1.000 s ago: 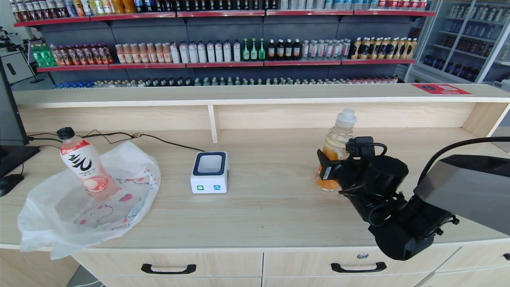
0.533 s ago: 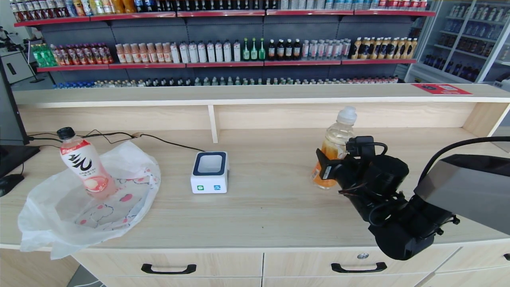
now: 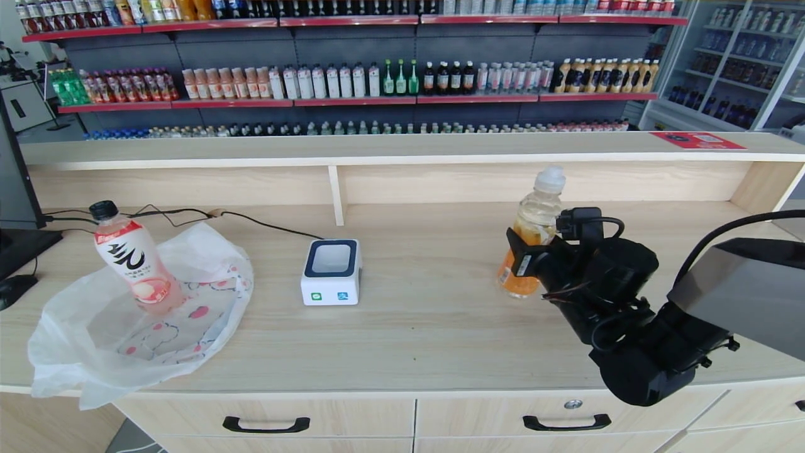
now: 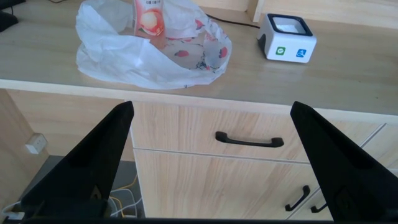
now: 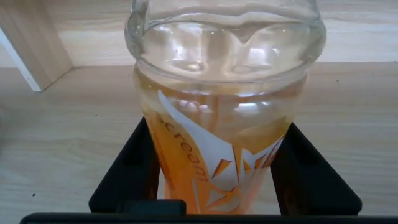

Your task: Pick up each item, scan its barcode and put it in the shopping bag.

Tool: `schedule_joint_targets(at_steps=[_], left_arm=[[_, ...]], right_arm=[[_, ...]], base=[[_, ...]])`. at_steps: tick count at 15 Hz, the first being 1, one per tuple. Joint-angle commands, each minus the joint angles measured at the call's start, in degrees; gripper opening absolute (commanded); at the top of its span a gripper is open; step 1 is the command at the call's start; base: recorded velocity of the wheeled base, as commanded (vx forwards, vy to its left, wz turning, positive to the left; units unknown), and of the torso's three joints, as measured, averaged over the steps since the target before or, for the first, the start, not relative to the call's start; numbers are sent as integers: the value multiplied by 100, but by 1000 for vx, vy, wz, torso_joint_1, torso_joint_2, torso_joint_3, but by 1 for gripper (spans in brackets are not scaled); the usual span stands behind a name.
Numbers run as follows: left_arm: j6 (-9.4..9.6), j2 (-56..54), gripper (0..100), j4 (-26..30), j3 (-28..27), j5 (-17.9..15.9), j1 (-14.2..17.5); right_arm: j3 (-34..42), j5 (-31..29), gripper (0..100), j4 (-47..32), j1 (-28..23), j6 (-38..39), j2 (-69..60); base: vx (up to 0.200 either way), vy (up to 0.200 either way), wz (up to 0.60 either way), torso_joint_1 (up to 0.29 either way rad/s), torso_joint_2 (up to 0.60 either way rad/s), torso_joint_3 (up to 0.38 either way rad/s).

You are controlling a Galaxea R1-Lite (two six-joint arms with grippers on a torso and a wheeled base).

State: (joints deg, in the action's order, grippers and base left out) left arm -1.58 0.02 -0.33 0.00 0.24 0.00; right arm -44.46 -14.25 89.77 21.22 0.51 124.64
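Wooden shop surface (image 3: pixel 427 333), drink shelves behind. Right of centre in the head view, the orange bottle (image 3: pixel 536 220) stands upright, clamped low on its body by the closed right pincer (image 3: pixel 532 253). Over the last second it has risen slightly and drifted right. I judge the pickup done and the scanner (image 3: pixel 331 272), at centre, next. The shopping bag (image 3: pixel 126 333), lower left, holds a pink bottle (image 3: pixel 132 258). The left pincer (image 4: pixel 211 168) hangs open.

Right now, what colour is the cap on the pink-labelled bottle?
Black. The cap of the pink-labelled bottle shows best in the head view.
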Motion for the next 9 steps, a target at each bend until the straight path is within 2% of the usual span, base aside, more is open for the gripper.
schedule_joint_targets(at_steps=[1,9], left_arm=[[0,-2,100,-2,0,2,0],[0,-2,100,7,0,2,0]], right_arm=[[69,1,0,23,-13,-7,-282],[148,1,0,23,13,-7,-554]], base=[[0,0,0,0,0,0],[0,0,0,0,0,0]])
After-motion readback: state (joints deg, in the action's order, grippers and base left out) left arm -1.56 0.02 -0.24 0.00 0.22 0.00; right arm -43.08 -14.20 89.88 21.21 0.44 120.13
